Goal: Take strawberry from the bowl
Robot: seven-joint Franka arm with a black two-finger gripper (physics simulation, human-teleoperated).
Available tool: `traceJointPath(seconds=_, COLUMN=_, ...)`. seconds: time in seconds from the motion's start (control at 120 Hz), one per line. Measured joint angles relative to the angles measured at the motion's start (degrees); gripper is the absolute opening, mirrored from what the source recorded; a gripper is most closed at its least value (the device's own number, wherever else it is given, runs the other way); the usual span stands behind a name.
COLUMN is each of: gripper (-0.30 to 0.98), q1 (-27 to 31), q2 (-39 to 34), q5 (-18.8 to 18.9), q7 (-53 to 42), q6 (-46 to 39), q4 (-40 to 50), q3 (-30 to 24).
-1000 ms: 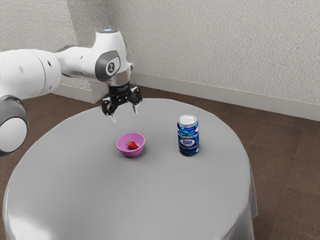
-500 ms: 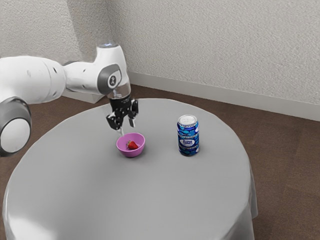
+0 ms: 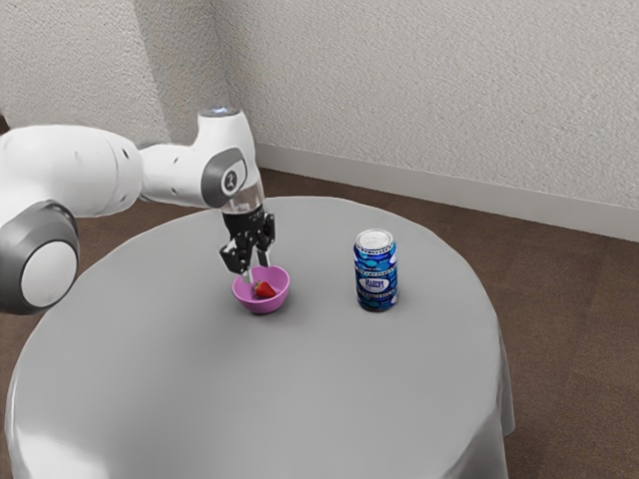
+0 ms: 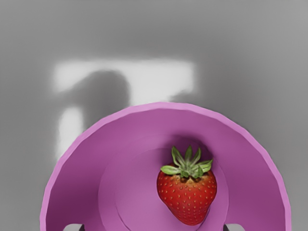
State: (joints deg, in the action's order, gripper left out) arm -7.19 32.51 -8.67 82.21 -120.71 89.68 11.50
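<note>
My gripper (image 3: 257, 271) is low over the pink bowl (image 3: 277, 296) in the exterior view, its fingertips at the bowl's far part. The red strawberry (image 3: 265, 290) lies inside the bowl. From the wrist camera, the gripper (image 4: 154, 227) shows two widely parted fingertips, with nothing held between them. The strawberry (image 4: 187, 196) rests on the floor of the bowl (image 4: 72, 187), its green leaves uppermost in that picture. The fingers are not touching it there.
A blue can (image 3: 376, 274) with a silver top stands upright on the round grey table (image 3: 300, 389), a short way from the bowl toward the exterior view's right. Beyond the table's far edge rises a pale textured wall.
My hand has come down and slightly toward the exterior view's right, from above and behind the bowl to its far rim, turning somewhat. The bowl, strawberry and can have stayed put.
</note>
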Motion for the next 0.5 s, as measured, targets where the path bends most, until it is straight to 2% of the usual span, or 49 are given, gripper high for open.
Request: traceJointPath(seconds=0.5, gripper=0.34, q1=0.31, q2=4.22, q5=0.01, q7=3.28, q6=-0.89, q4=-2.26, q3=-0.01)
